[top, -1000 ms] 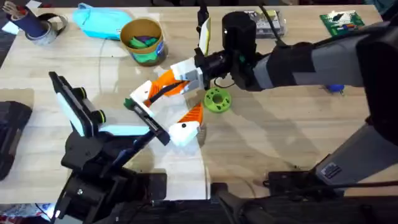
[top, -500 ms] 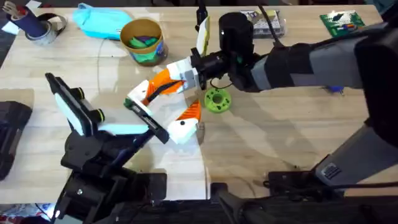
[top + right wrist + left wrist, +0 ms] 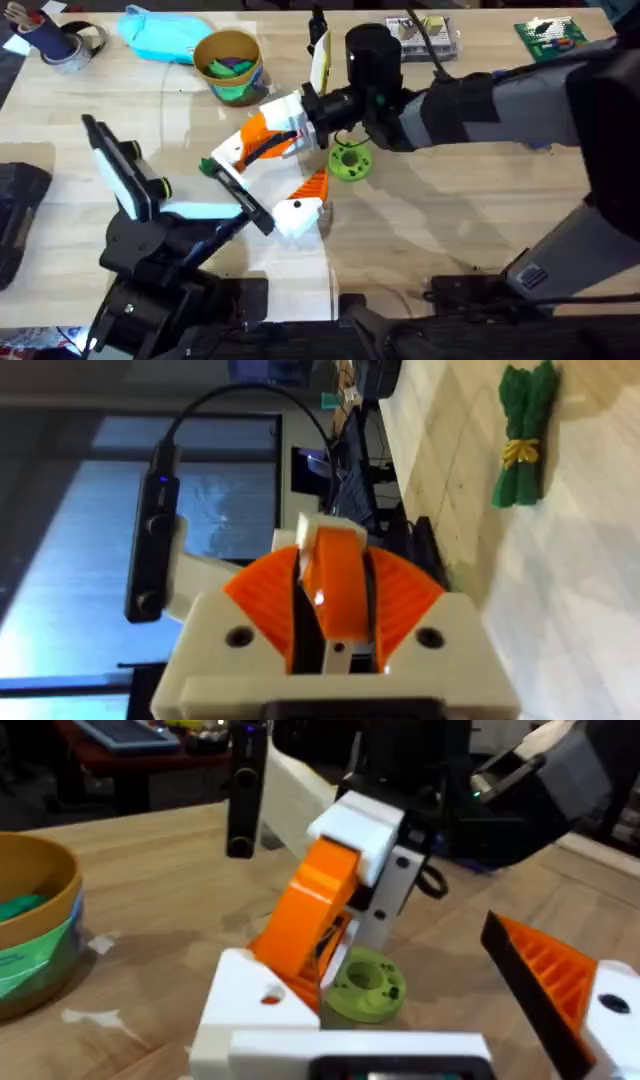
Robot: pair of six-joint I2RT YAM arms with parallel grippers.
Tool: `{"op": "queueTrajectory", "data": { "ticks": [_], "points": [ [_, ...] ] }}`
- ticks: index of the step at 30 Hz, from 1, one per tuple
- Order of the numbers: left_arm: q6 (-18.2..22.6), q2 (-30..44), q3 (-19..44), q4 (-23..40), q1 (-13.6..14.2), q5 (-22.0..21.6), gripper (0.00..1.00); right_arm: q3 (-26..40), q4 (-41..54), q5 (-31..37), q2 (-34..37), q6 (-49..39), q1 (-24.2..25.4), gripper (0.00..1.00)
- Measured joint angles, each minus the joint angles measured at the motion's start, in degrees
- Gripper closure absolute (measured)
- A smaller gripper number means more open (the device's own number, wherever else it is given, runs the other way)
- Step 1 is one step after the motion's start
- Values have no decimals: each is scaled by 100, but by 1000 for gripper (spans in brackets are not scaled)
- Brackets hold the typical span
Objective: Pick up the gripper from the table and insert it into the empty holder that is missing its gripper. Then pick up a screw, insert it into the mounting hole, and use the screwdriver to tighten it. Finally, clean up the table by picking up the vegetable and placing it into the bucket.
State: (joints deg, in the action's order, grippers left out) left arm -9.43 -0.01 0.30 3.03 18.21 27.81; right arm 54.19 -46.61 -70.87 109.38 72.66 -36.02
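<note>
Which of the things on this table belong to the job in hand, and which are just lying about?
Belonging to the job:
- the gripper, held over the table
- the bucket
- the vegetable, lying on the table

Just lying about:
- the light blue bag
- the tape roll
- the green circuit board
</note>
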Motion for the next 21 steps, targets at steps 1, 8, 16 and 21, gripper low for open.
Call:
{"op": "queueTrajectory", "data": {
  "ticks": [1, 8, 16, 21],
  "points": [
    [0, 0, 1, 1, 23, 69, 14, 0, -1, -12, -1, -2, -23, 592],
    [-1, 0, 1, 1, 58, 277, 15, 0, 7, -76, -1, -5, -58, 124],
    [0, 0, 1, 1, 58, 309, 15, 0, 3, -78, -1, -6, 155, 7],
    [0, 0, 1, 1, 58, 309, 15, 0, 4, -78, -1, -7, 614, 7]
  ]
}}
